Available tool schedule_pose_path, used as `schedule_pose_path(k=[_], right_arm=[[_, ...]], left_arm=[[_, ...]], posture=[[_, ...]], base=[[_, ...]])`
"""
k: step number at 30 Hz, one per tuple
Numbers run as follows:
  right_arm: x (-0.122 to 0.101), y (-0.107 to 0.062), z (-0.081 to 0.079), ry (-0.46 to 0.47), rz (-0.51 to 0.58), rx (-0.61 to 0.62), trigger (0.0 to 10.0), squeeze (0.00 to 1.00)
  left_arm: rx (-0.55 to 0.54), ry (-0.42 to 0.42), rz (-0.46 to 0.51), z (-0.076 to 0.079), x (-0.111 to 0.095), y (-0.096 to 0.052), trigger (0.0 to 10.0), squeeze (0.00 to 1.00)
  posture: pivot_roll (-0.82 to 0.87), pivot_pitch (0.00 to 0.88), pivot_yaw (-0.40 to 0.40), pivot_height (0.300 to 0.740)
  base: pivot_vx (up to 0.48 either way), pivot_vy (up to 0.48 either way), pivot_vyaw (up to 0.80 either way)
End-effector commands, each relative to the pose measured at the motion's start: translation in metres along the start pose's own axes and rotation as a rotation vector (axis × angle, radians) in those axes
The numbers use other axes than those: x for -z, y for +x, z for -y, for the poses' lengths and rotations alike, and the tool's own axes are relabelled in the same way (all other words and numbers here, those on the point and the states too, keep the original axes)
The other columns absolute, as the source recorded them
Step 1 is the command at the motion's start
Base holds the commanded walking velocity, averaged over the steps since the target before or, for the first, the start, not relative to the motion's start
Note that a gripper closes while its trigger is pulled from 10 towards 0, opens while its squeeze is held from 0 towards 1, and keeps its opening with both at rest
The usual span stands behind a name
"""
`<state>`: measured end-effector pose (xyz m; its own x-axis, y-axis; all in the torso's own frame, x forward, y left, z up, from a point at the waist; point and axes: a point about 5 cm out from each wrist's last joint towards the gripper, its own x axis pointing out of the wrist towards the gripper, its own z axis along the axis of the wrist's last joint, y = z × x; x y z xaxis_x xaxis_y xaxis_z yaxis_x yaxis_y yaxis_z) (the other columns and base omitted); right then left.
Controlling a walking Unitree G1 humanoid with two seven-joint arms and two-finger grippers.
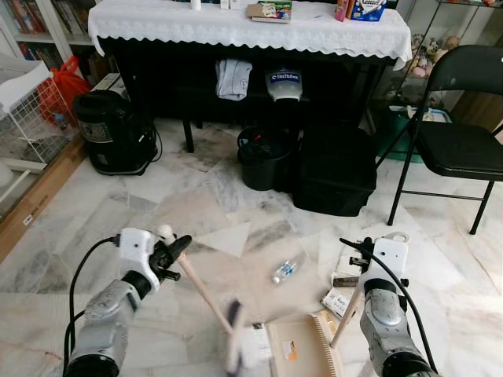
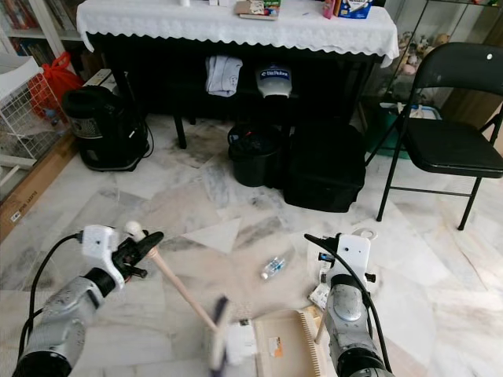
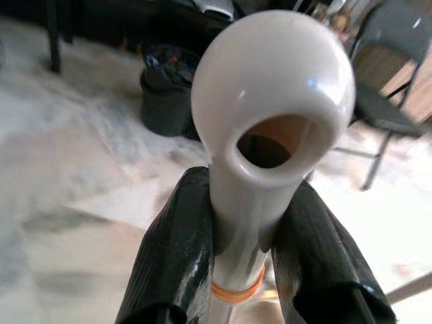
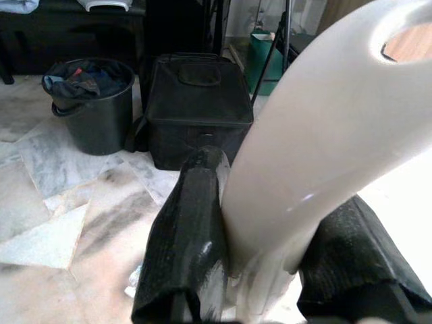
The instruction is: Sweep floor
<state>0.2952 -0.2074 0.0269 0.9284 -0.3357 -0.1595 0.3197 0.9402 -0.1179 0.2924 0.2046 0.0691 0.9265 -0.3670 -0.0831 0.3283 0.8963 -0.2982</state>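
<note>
Broom [image 1: 206, 297] handle slants from left end effector [image 1: 174, 253] down-right.

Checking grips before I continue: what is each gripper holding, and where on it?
Left gripper clamps the broom just below its rounded white handle end. Right gripper clamps the dustpan by the top of its white handle.

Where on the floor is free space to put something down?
Bare marble lies between the vacuum and the bucket, and below the chair. It is crowded around the dustpan: bottle, packets, broom.
</note>
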Motion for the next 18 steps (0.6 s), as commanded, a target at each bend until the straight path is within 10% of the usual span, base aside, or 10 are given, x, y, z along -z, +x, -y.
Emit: schedule_pose_path(k=[1, 9, 18], right_arm=[[0.011, -0.003, 0.004, -0.035, -0.06, 0.009, 10.0, 0.0], [0.008, -0.001, 0.002, -0.034, -0.058, 0.009, 10.0, 0.0], [0.006, 0.001, 0.0, -0.022, -0.05, 0.005, 10.0, 0.0]], left_arm=[[0.066, -0.121, 0.023, 0.008, -0.002, 0.001, 10.0, 0.0], [0.144, -0.276, 0.114, 0.014, -0.028, 0.004, 10.0, 0.0], [0.005, -0.11, 0.234, 0.002, -0.062, 0.005, 10.0, 0.0]], posture=[[-0.06, 0.073, -0.064, 0.74], [-0.06, 0.065, -0.061, 0.74], [-0.05, 0.054, -0.055, 0.74]], base=[[0.0, 0.0, 0.0], [0.0, 0.0, 0.0], [0.0, 0.0, 0.0]])
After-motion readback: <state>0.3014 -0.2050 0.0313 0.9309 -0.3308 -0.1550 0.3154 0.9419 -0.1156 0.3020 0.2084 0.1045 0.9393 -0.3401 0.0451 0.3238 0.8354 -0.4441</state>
